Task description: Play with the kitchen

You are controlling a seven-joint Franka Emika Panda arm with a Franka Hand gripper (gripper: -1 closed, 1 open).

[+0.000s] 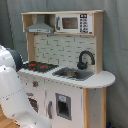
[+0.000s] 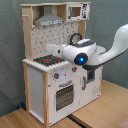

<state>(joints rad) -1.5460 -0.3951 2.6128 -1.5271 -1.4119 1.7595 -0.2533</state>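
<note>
The kitchen (image 1: 65,75) (image 2: 57,70), a tall toy unit of light wood and white panels, is seen in both exterior views, standing on a wooden floor (image 2: 110,107) before a grey curtain (image 1: 115,45).

In the first exterior view its front is turned toward the first exterior view's lower left, and the countertop runs lengthwise from the hob (image 1: 39,65) at the first exterior view's left to the rounded end at the right. The grey sink (image 1: 74,74) and the black faucet (image 1: 85,59) are shown plainly there, as are the microwave (image 1: 74,23) and the hood (image 1: 39,26) above the tile-patterned back (image 1: 62,49).

In the second exterior view the unit is seen from the hob end, so that the white side panel and the oven door (image 2: 64,95) are presented. The sink is hidden there by the robot arm (image 2: 97,50), and only the top curve of the faucet (image 2: 75,36) is seen above it.

In the first exterior view the arm (image 1: 12,95) is cut off at the left edge, and only white links are shown. In the second exterior view the arm is stretched across the counter toward the hob (image 2: 48,60). The gripper (image 2: 50,48) is only vaguely made out at its tip, and whether the fingers are parted or together cannot be told.
</note>
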